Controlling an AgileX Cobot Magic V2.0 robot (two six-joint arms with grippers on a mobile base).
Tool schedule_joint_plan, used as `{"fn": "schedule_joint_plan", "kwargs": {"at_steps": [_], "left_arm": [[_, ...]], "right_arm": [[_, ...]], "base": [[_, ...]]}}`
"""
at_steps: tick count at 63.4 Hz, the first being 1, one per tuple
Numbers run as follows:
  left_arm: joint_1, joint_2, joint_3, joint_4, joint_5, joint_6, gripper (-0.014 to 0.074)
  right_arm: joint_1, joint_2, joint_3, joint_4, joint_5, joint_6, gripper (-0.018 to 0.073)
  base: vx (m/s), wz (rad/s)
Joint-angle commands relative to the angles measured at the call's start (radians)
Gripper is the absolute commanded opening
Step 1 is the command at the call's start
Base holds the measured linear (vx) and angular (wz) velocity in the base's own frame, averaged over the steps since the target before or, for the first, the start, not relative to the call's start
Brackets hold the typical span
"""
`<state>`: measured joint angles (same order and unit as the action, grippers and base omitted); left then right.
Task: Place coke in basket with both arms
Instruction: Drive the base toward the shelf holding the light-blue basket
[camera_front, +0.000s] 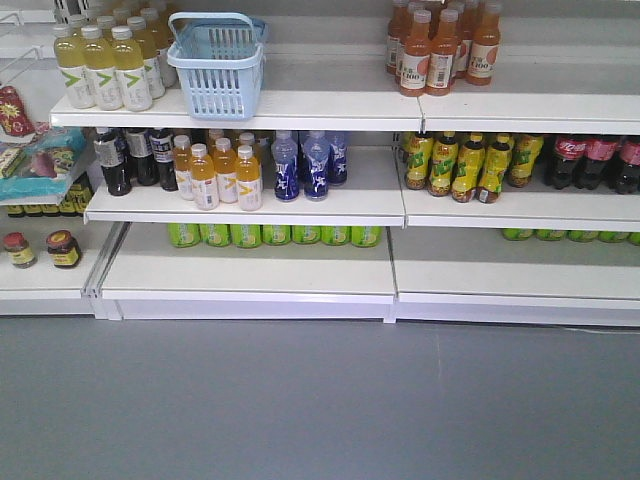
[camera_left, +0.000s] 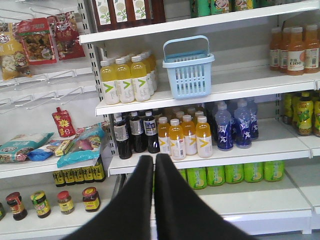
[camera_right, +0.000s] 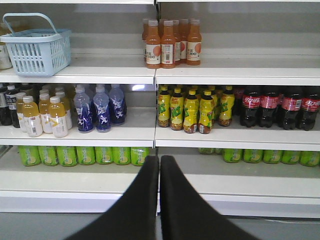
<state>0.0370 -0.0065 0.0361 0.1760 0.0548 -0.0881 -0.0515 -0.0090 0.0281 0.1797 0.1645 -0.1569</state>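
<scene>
Nothing is done yet: the left gripper (camera_left: 153, 160) and right gripper (camera_right: 159, 161) are clenched on nothing. The basket (camera_front: 215, 85) sits at the upper shelf's (camera_front: 330, 100) front edge, and no coke can is in view.

Front view, cropped by top edge: caps of rear orange juice bottles (camera_front: 440, 45). Cropped by right edge: last of cola bottles (camera_front: 600, 160). Cropped by left edge: red pouch (camera_front: 12, 112). Masked by shelf (camera_front: 250, 205) above: upper parts of green bottles (camera_front: 275, 235). Partly masked by basket (camera_front: 217, 70): rearmost yellow-green bottles (camera_front: 105, 65). Hidden behind front wall: basket floor.

Left wrist view, cropped by bottom edge: rear of left gripper (camera_left: 153, 160). Cropped at top: brown bottles (camera_left: 125, 11).

Right wrist view, cropped by bottom edge: rear of right gripper (camera_right: 159, 160). Cropped by left edge: basket's left side.

Too small to read throughout: finer label print.
</scene>
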Motion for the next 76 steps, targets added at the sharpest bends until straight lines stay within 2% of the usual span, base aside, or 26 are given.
{"fn": "schedule_joint_plan", "kwargs": {"at_steps": [1,76], "left_arm": [[-0.005,-0.021,0.004,-0.006,-0.069,0.003,-0.0006],[-0.005,-0.021,0.004,-0.006,-0.069,0.003,-0.0006]], "right_arm": [[0.002,-0.018,0.015,0.0,-0.07,-0.007,-0.0005],[0.002,-0.018,0.015,0.0,-0.071,-0.007,-0.0005]], "base": [[0.14,-0.03],[0.14,0.01]]}}
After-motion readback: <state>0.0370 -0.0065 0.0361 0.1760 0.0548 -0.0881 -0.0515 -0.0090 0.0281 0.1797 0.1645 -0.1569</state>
